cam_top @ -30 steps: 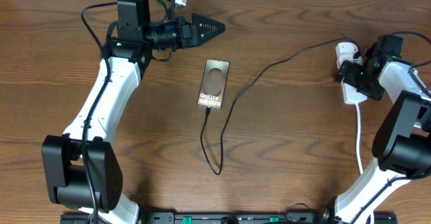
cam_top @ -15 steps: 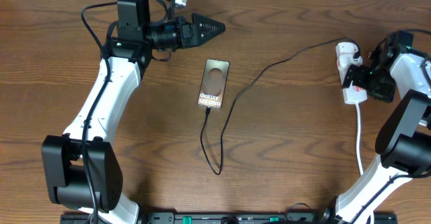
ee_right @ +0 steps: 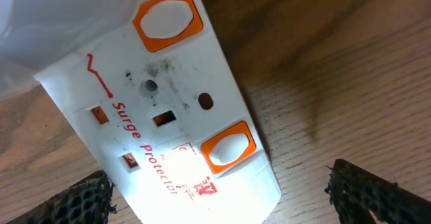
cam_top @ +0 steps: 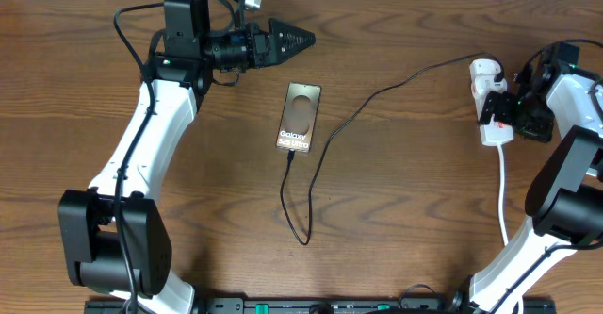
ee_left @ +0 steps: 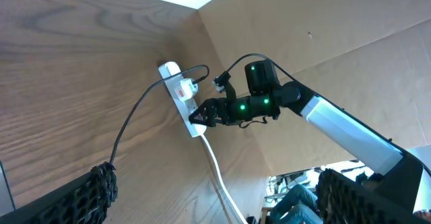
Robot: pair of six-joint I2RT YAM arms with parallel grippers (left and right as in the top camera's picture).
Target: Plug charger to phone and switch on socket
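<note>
Hovering right at the socket [ee_right: 168, 116], the right end effector [cam_top: 492, 108] has its fingers spread wide, one mesh-padded fingertip at each lower corner of its wrist view and nothing between them. Directly ahead of those fingertips lies the strip's white face, with red "Surge Protector" lettering and two white rocker switches in orange frames: the nearer switch [ee_right: 229, 148] sits almost between the fingers, the farther switch [ee_right: 168, 19] just beside the round white adapter [ee_right: 54, 15]. I cannot tell from these views whether either rocker is on. Further out across the tabletop [cam_top: 396, 210], the charger [cam_top: 377, 91] runs away from the adapter in a long curve, loops, and ends at the lettered end of the phone [cam_top: 300, 116], where its tip appears seated. The phone lies flat, well apart from this end effector. On the far side of the phone, the left end effector [cam_top: 306, 39] hangs clear of everything, its fingers also spread and empty. Plugging in looks done, so the step in hand is likely switching on. The next move calls for bringing one fingertip down squarely on the rocker serving the adapter, pressing firmly without sliding the light strip or tugging its white cord [cam_top: 501, 191].
</note>
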